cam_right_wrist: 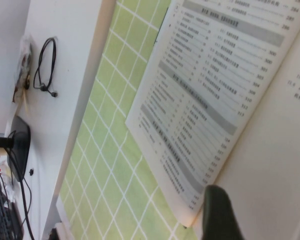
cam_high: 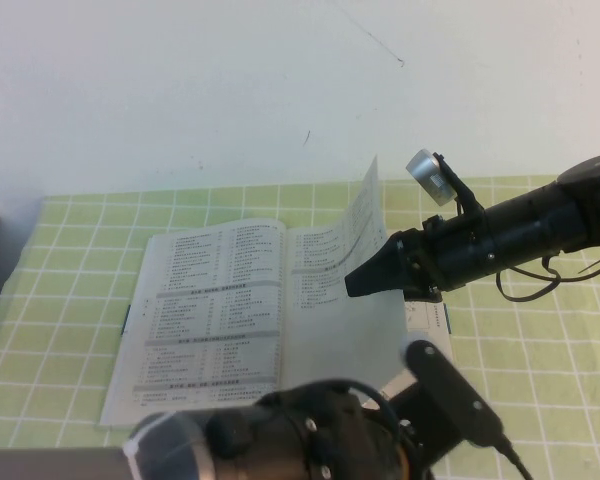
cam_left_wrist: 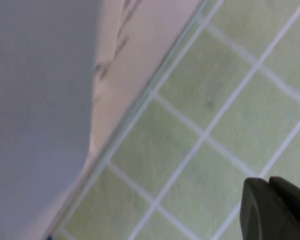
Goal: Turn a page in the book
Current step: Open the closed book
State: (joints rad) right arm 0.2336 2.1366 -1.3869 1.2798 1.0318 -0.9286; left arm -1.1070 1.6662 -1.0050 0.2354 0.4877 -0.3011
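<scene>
One book [cam_high: 215, 310] lay open; one page [cam_high: 365, 225] stood lifted against the right gripper [cam_high: 365, 280], fingers well apart. The left gripper [cam_high: 420, 375] hung low, fingers' state unclear.

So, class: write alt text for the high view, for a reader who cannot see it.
The right gripper lifts the page upright above the open book on a green checked cloth. The left gripper sits low at the book's near edge.
</scene>
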